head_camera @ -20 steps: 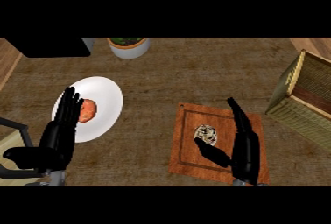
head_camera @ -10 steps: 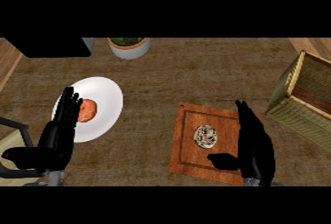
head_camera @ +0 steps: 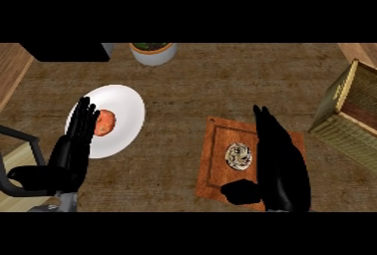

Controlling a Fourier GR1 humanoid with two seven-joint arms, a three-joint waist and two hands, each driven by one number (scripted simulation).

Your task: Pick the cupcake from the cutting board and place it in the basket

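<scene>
The cupcake [head_camera: 239,155] sits near the middle of the wooden cutting board [head_camera: 218,169], seen from above as a pale swirled disc. My right hand [head_camera: 280,164] stands just to its right, open, fingers straight and pointing away, thumb [head_camera: 239,191] spread out below the cupcake; it is not touching the cupcake. The woven basket [head_camera: 350,119] stands at the right edge, beyond the board. My left hand [head_camera: 70,154] rests open at the lower left, fingers up over the edge of a white plate.
A white plate [head_camera: 121,114] holds a reddish food item [head_camera: 104,123] at the left. A white pot with a plant [head_camera: 152,52] stands at the top. A dark box [head_camera: 66,51] fills the top left corner.
My right hand has shifted left, slightly nearer the cupcake. The left hand has stayed still.
</scene>
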